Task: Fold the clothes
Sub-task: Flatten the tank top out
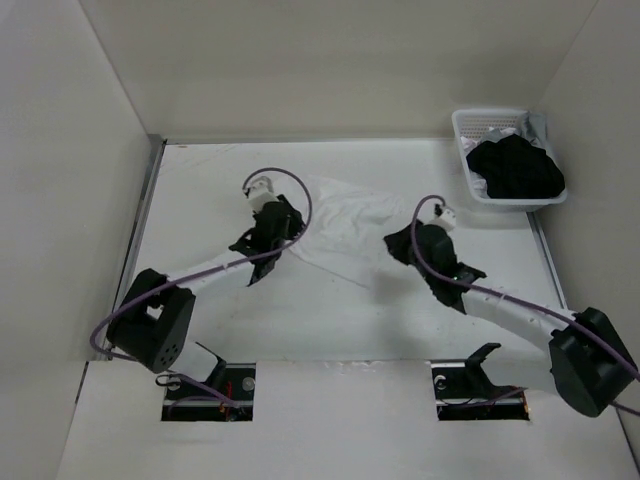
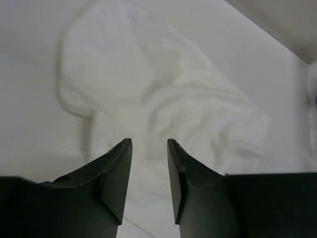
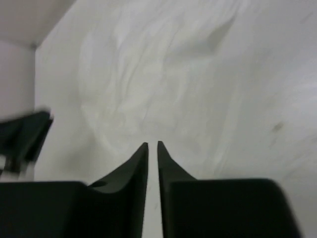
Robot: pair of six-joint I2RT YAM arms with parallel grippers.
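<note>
**Lining up both hands for a fold of the white garment**

Reaching out from the near edge of the table (image 1: 200, 310), the two arms flank the work. The left hand (image 2: 148, 144) hangs low over the left part of the white garment (image 2: 163, 94), its jaws moderately apart with nothing between them. The right hand (image 3: 152, 145) is over the right side. Its jaws are parted by only a thin slit and no cloth shows in the gap (that view is blurred, so I cannot tell whether the tips touch the fabric).

Between the hands, the garment lies rumpled and skewed in the middle of the table, with ridges and no clean fold in it. By my reading, the job is at the spreading stage and the fold proper has not begun. The next move calls for each hand to find an edge or corner, pinch it surely, and draw the cloth flat.

In the far right corner, well apart, a white basket (image 1: 463, 145) holds a black garment (image 1: 515, 168).
</note>
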